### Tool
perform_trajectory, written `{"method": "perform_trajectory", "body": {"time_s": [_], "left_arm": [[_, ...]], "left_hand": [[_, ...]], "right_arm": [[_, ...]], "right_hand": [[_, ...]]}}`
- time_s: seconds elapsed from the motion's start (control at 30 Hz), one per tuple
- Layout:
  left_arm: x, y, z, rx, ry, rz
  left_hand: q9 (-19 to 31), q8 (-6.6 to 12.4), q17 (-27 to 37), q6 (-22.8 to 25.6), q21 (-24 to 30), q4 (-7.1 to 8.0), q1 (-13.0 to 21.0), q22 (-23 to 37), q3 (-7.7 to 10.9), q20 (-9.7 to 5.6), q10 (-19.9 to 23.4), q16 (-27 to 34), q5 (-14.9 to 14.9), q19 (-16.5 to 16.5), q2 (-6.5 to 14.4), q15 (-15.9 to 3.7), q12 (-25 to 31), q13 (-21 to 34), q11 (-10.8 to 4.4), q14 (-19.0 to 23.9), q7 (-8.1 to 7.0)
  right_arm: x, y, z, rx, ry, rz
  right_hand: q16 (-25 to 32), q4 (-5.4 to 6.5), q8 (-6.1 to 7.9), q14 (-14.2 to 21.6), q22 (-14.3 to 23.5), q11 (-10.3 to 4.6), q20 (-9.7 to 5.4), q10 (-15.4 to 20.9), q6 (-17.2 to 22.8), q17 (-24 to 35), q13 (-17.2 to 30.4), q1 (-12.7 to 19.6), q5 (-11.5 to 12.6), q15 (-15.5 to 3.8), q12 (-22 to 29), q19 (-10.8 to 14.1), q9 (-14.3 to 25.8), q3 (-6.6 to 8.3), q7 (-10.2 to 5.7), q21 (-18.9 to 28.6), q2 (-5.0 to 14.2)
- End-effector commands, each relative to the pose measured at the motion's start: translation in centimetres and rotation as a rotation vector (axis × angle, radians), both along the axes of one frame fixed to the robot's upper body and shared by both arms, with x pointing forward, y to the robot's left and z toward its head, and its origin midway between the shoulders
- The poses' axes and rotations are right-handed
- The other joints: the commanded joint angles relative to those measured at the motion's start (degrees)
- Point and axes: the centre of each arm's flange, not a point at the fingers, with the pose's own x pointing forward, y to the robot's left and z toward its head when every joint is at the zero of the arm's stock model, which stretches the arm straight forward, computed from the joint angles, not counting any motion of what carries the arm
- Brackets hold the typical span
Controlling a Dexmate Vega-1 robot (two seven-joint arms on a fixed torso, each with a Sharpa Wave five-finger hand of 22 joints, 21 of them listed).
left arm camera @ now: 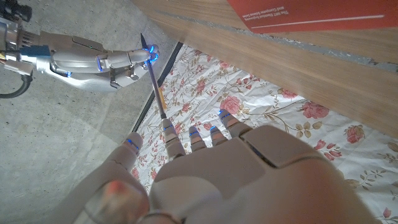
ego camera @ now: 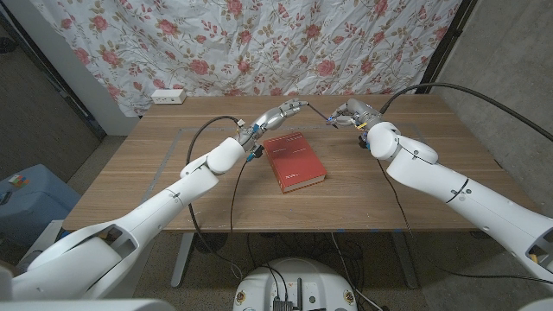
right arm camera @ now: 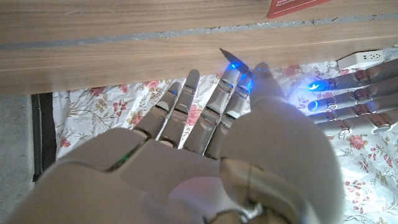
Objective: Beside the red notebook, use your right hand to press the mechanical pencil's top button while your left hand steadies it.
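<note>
A: Head view, where's the mechanical pencil [ego camera: 317, 111]?
B: Above tabletop [ego camera: 173, 186], behind red notebook [ego camera: 294, 161], btwn both hands.
A: Fingers?
B: Right hand pinches it near one end; left hand fingertip at the other (per left wrist view).

The red notebook [ego camera: 294, 161] lies on the table [ego camera: 155, 181]; behind it, the right hand [ego camera: 350, 114] holds the mechanical pencil [ego camera: 318, 112], with the open left hand at its other end.

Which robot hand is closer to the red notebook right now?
Left. The left robot hand hovers just beyond the notebook's far edge; the right robot hand is farther off, past its far right corner.
</note>
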Motion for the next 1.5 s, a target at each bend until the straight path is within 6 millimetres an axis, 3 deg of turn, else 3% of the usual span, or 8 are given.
{"method": "perform_trajectory", "body": {"time_s": [0.03, 1.5], "left_arm": [[-0.15, 0.32, 0.11, -0.009, -0.010, 0.009], [0.57, -0.53, -0.49, 0.017, 0.041, -0.025]], "left_hand": [[0.01, -0.12, 0.20, 0.56, 0.41, -0.35, 0.62, 0.12, 0.37, -2.49, 0.27, 0.13, 0.44, 0.30, 2.81, -3.47, 0.19, 0.09, 0.07, 0.33, 0.20], [-0.02, -0.79, 0.16, -0.41, 0.34, -1.49, 1.18, 0.11, 1.09, -2.33, 0.10, -0.10, 0.39, 0.47, 3.11, -3.32, -0.12, 0.10, 0.05, 0.40, 0.17]], "right_arm": [[-0.08, 0.19, -0.01, -0.011, -0.005, 0.000], [0.08, 0.94, 0.15, -0.026, -0.013, 0.020]], "right_hand": [[0.23, -0.21, 0.17, 0.42, 0.17, -0.17, 0.40, 0.09, 0.88, 0.10, 0.20, 0.63, 0.06, -8.27, 0.29, -0.07, 0.21, 0.20, -0.33, 0.05, 0.38], [0.34, -0.16, -0.30, 0.47, 0.16, -0.15, 0.38, 0.11, 1.17, 0.01, 0.40, 0.66, 0.04, -8.30, 0.32, -0.07, 0.26, 0.18, -0.32, 0.04, 0.41]]}}
